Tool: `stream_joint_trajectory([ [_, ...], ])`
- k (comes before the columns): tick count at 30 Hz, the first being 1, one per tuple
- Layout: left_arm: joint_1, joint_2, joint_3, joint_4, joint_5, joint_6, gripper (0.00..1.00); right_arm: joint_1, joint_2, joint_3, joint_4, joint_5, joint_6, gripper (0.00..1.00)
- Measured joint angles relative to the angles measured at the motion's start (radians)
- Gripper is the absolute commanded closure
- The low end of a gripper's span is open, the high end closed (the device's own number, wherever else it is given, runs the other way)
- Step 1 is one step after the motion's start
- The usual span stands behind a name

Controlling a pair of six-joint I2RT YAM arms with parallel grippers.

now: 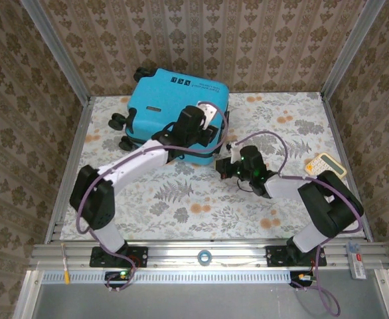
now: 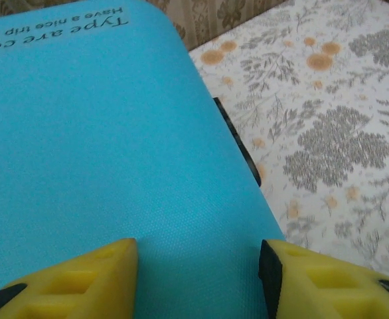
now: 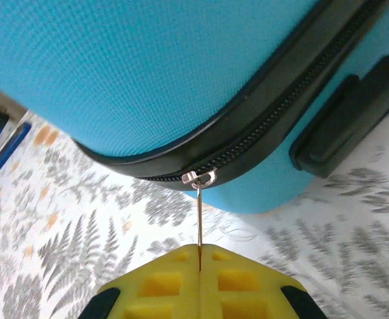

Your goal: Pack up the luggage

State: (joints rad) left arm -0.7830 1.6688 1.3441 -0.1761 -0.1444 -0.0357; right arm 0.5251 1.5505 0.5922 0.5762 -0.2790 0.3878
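While the luggage point(image 1: 174, 100) lies closed far back on the table point(image 1: 201, 199), the right gripper point(image 3: 200, 251) is clamped tight on its zipper pull point(image 3: 199, 199), apparently to run the zip, and the left gripper point(image 2: 198, 259), half-spread and empty, hangs over its lid, likely steadying it.

One luggage point(image 1: 164, 109), one zipper pull point(image 3: 199, 199), one calculator point(image 1: 326, 166) — left tool point(image 2: 198, 266), right tool point(image 3: 200, 256): two.

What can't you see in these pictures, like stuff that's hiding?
- Inside of the suitcase: its shut shell hides it in every view.
- Bottom end of the zip pull: right wrist view, pinched inside the right pincer.
- Lid print: left wrist view, cut off by the left edge; top view, too small.
- Part of the lid: top view, the left arm covers it.
- Calculator keys: top view, too small.
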Motion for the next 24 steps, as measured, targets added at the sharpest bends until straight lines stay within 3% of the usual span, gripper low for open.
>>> stream_joint_trajectory([
  [9, -0.014, -0.138, -0.002, -0.268, 0.001, 0.002, 0.36, 0.075, -0.046, -0.012, -0.045, 0.01, -0.153, 1.0],
  [17, -0.097, -0.037, 0.148, -0.409, -0.139, 0.0, 0.34, 0.073, -0.035, -0.012, -0.03, -0.008, -0.2, 1.0],
  [24, -0.108, 0.047, 0.22, -0.45, -0.256, -0.011, 0.35, 0.068, -0.003, -0.01, 0.004, -0.028, -0.228, 0.98],
])
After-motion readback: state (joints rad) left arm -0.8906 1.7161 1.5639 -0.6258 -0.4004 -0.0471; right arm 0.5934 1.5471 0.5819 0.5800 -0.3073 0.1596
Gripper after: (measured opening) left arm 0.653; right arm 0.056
